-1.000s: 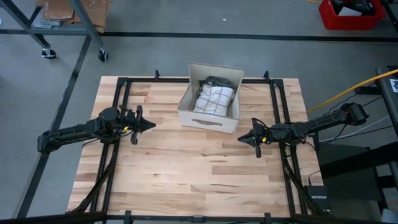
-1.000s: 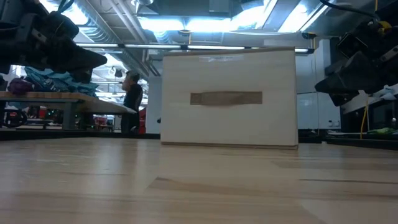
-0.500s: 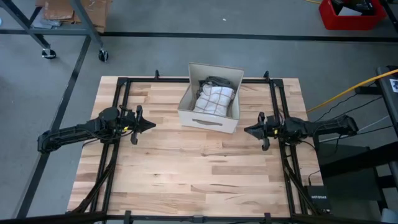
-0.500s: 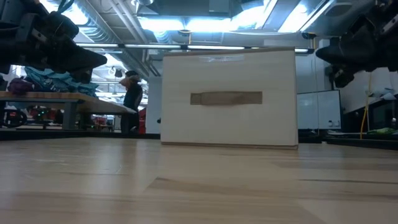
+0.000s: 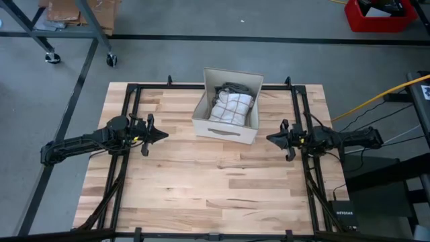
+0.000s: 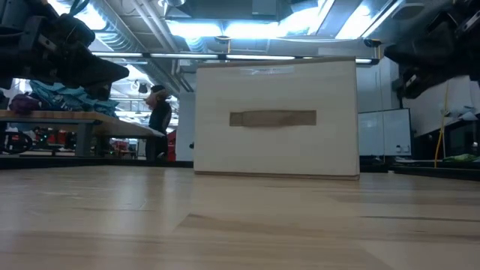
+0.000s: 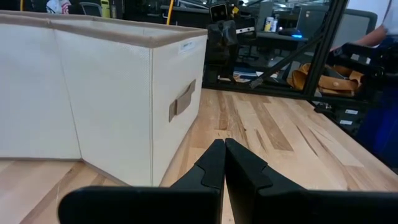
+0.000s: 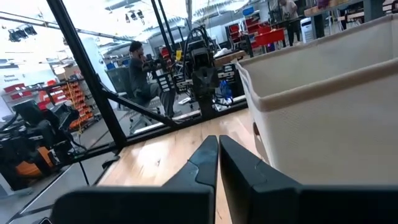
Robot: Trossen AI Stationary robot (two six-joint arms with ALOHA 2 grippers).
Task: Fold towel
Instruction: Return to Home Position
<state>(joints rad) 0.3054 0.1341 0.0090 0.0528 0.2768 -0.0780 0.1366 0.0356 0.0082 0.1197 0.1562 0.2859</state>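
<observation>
The folded white checked towel [image 5: 232, 107] is lying inside the white fabric organizer [image 5: 224, 130], with gray cloth [image 5: 227, 87] showing beyond it. The organizer is sitting mid-bench [image 5: 215, 188] toward the far edge. The left pincer [image 5: 164, 135] and the right pincer [image 5: 269, 140] are hovering on either side of it, each with fingers pressed together.

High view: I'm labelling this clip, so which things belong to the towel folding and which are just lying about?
Job: white fabric organizer box; white checked folded towel inside it; left gripper and right gripper either side, fingers shut.
Lying about: red bin, yellow cable, brown cardboard, all off the wooden table.
</observation>
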